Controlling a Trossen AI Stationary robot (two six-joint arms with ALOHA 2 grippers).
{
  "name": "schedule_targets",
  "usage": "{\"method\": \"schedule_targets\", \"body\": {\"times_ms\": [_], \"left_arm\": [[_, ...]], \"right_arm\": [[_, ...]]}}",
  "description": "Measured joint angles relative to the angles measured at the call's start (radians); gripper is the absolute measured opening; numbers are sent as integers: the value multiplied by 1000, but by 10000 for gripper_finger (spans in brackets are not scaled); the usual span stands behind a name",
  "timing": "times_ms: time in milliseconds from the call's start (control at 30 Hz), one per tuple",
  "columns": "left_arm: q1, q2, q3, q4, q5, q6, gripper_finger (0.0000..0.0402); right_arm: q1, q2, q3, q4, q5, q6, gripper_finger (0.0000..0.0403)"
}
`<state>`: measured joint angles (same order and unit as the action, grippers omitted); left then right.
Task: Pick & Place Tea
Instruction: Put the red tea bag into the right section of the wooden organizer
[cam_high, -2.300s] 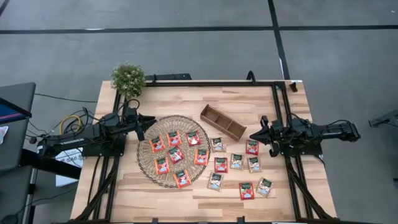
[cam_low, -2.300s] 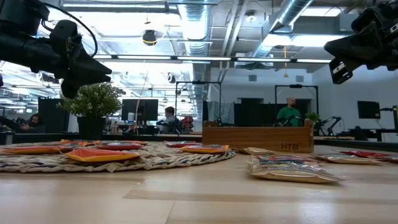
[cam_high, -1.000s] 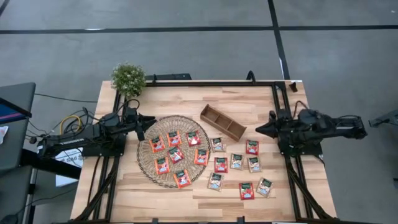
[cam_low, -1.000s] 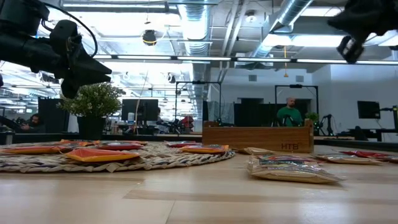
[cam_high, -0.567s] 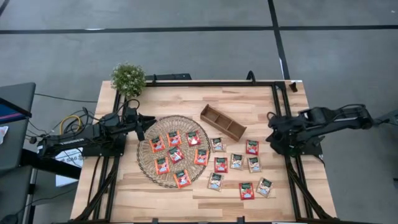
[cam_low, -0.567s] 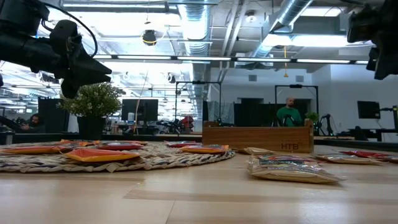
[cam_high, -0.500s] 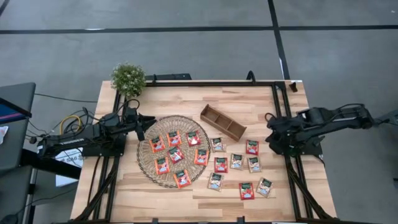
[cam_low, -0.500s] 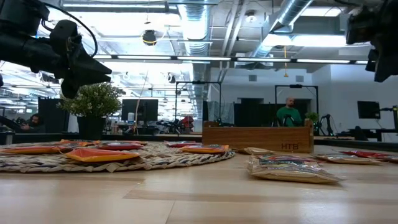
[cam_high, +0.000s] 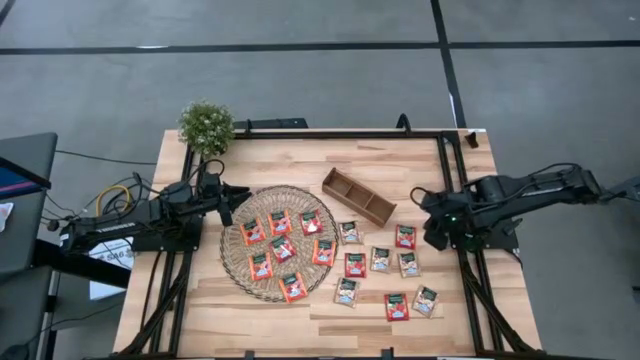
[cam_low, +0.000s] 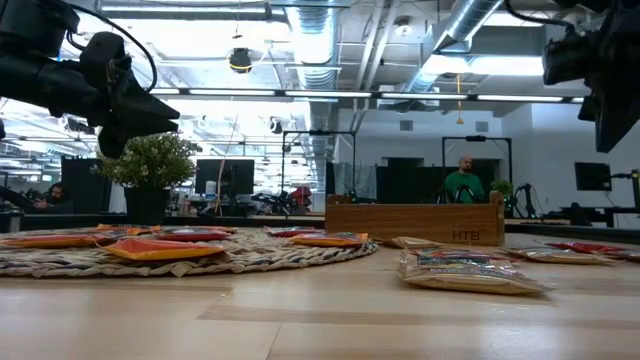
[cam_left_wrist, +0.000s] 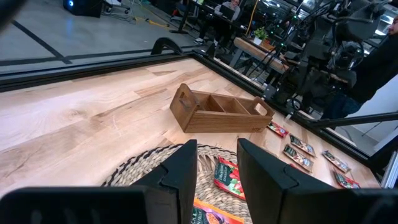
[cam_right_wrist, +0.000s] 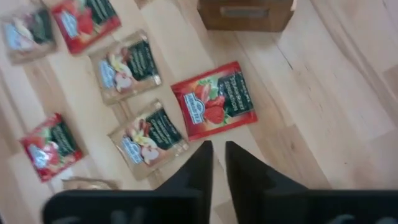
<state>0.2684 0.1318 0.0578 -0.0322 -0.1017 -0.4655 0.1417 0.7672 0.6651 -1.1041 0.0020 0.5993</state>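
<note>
On the pale wooden table (cam_high: 400, 160), the right gripper (cam_right_wrist: 216, 147) has swung in and tipped down beside a loose, flat red-orange tea sachet (cam_right_wrist: 214, 109), fingers slightly parted and empty, likely readying a pick, while the left gripper (cam_left_wrist: 216, 149) waits open by the round wicker mat (cam_high: 240, 262).

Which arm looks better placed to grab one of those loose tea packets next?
Probably the right. The right gripper hangs just to the right of the loose sachets, nearest a red sachet beside the wooden tray. The left gripper waits at the wicker mat's far edge.
</note>
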Motion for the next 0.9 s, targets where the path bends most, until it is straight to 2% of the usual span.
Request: {"method": "schedule_targets", "body": {"times_ms": [200, 367, 700, 900], "left_arm": [[0, 0, 0, 0, 0, 0, 105], [0, 0, 0, 0, 3, -39, 105], [0, 0, 0, 0, 3, -55, 105], [0, 0, 0, -5, 4, -54, 105]], "right_arm": [[0, 95, -27, 124, 1, -110, 121], [-2, 166, -84, 152, 35, -120, 155], [-70, 214, -117, 228, 42, 1, 165], [-86, 285, -117, 253, 26, 73, 171]]}}
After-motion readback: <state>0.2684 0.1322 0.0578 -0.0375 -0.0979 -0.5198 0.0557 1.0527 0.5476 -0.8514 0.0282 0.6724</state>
